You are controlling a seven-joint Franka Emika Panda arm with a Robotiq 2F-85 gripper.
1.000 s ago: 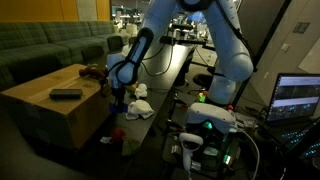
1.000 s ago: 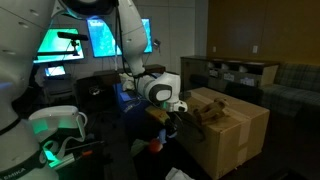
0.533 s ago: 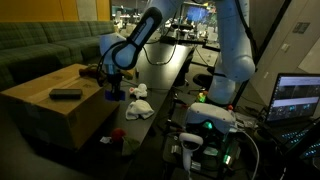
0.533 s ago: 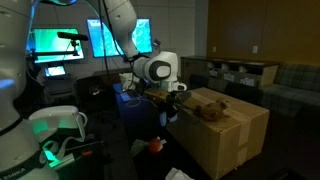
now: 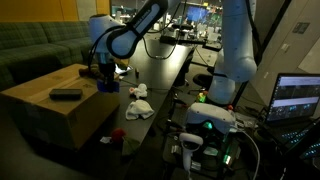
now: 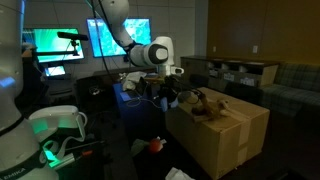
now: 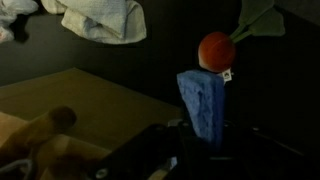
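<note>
Jaws: clenched on a blue sponge (image 7: 205, 102), which the wrist view shows running out from between them.
Blue sponge: held in the air, clear of any surface, just beside the upper edge of a cardboard box (image 5: 50, 112). An exterior view shows it as a small blue patch (image 5: 106, 86) under the wrist.
Cardboard box: its tan top (image 7: 85, 100) fills the lower left of the wrist view. In both exterior views it (image 6: 228, 135) stands beside the table, across from the robot's base.
Brown soft thing: lies on the box top near the edge closest to the jaws (image 7: 45, 130), also seen in an exterior view (image 6: 207, 103). What it is I cannot tell.
Black flat item: lies on the box top (image 5: 66, 94), well apart from the sponge.
Red ball: on the table past the sponge (image 7: 215, 48), with a green thing (image 7: 255, 18) just beside it.
White cloths (image 5: 138, 106): bunched on the table near the box, (image 7: 100, 20).
Sofa (image 5: 40, 48): behind the box.
Laptop (image 5: 298, 98): open, on the far side of the robot's base.
</note>
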